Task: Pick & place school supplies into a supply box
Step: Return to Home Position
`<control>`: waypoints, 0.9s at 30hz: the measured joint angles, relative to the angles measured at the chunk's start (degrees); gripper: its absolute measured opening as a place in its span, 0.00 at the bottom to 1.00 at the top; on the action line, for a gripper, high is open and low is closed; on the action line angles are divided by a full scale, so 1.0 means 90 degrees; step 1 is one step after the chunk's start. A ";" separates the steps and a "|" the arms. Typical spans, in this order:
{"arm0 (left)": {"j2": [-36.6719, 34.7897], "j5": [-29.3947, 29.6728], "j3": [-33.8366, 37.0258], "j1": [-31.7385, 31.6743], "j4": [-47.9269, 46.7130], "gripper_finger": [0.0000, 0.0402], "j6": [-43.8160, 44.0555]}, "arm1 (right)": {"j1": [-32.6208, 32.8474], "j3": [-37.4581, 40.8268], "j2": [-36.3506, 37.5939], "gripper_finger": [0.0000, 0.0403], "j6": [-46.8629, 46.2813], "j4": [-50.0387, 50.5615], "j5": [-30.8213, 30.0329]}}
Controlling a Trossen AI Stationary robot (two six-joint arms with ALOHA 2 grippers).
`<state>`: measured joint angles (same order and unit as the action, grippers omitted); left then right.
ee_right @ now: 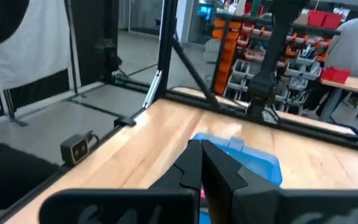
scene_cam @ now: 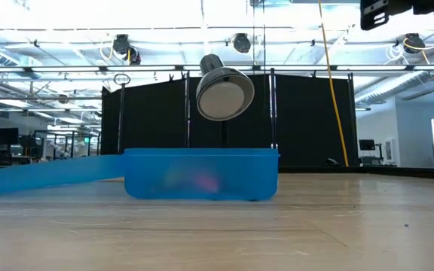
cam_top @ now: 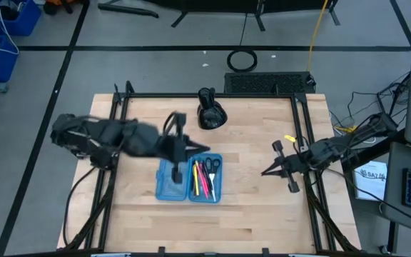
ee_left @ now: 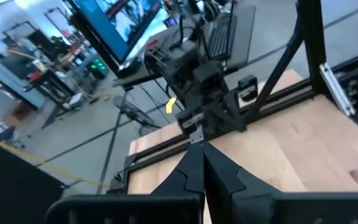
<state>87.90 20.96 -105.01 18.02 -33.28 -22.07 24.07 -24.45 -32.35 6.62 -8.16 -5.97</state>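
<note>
The translucent light-blue supply box [cam_top: 189, 178] lies open on the wooden table, its two halves side by side. Its right half holds several pens and pencils [cam_top: 204, 180], pink, yellow and dark, and the black-handled scissors [cam_top: 213, 164]. The box also shows in the low view [scene_cam: 202, 175] and the right wrist view [ee_right: 244, 158]. My left gripper [cam_top: 204, 148] is shut and empty, above the box's far edge, pointing toward the table's right; its shut fingers show in the left wrist view [ee_left: 201, 149]. My right gripper [cam_top: 264, 172] is shut and empty at the table's right, pointing toward the box [ee_right: 201, 146].
A black lumpy object [cam_top: 210, 114] stands near the table's far edge, behind the box. A black frame [cam_top: 302, 135] runs round the table. Dark blue bins [cam_top: 2, 21] stand on the floor at the far left. Bare wood [cam_top: 248, 214] lies near and right of the box.
</note>
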 joint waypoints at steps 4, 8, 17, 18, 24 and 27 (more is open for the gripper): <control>-0.0188 -0.0568 0.0535 -0.0507 0.0033 0.00 -0.0182 | 0.0005 0.0002 0.0188 0.00 -0.0168 0.0536 0.0017; -0.0952 -0.0624 0.1875 -0.0742 0.0536 0.00 -0.0131 | 0.0005 0.0028 0.0267 0.00 -0.0299 0.0918 0.0419; -0.4233 -0.1637 0.5578 -0.1099 0.2787 0.00 0.1103 | 0.0003 0.0126 0.0487 0.00 -0.0280 0.0574 0.0643; -0.4513 -0.1917 0.6004 -0.1103 0.3035 0.00 0.1339 | 0.0003 0.0199 0.0495 0.00 -0.0280 0.0401 0.0645; -0.5746 -0.2370 0.8492 -0.0830 0.4760 0.00 0.2221 | -0.0033 0.0817 0.0709 0.00 -0.0272 -0.0208 -0.0125; -0.6079 -0.1982 0.9388 -0.0643 0.5439 0.00 0.2208 | -0.0195 0.1140 0.0887 0.00 -0.0345 -0.0468 -0.0518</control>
<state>33.19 3.12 -20.51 12.24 15.67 -2.20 22.32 -14.19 -24.36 3.51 -12.38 -10.63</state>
